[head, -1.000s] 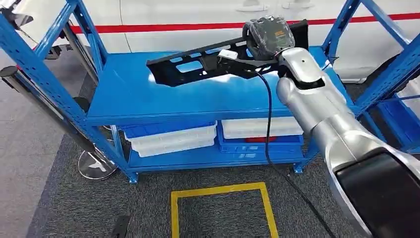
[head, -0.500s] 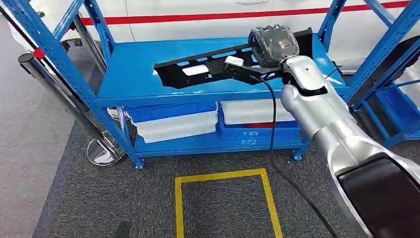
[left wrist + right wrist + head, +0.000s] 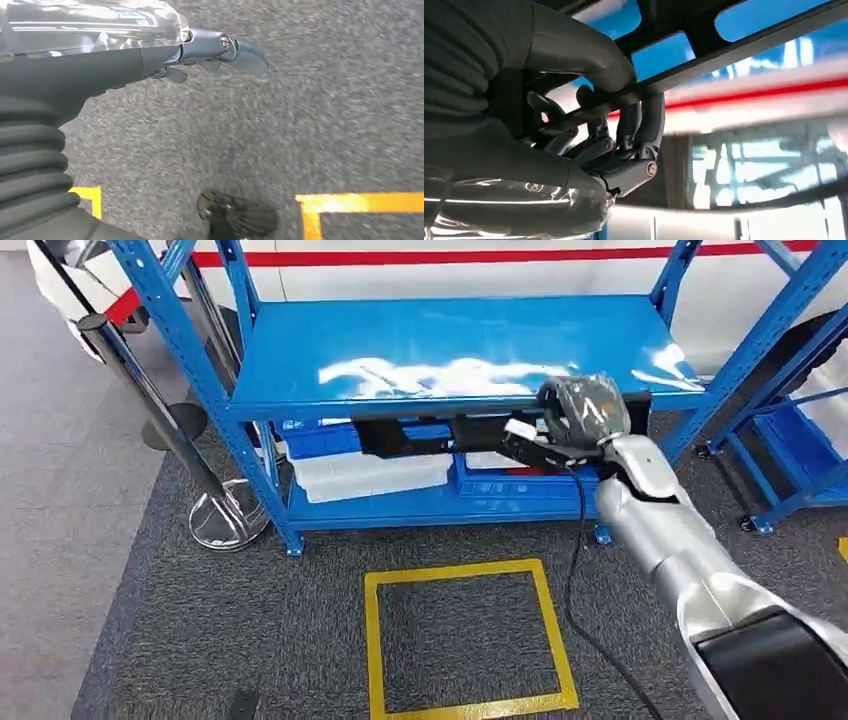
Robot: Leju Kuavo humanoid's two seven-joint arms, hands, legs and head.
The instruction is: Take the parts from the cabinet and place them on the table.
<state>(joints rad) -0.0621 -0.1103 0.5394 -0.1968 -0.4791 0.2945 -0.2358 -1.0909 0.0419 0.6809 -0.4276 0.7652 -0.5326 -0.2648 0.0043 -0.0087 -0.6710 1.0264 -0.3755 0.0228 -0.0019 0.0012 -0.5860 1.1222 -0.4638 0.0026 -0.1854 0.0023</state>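
The right hand point(image 3: 583, 412) is gripping a long black part point(image 3: 450, 432), fingers point(image 3: 644, 125) wrapping round one of its bars. The part is hanging in the air just in front of the blue rack point(image 3: 450, 350), clear of the top shelf, its long axis running off to the left of that hand, roughly level. The left hand point(image 3: 220, 47) is hanging over grey carpet point(image 3: 250, 640), holding nothing, fingers loosely apart. White trays point(image 3: 370, 475) are sitting on the lower shelf; a yellow floor square point(image 3: 465, 635) is lying just ahead
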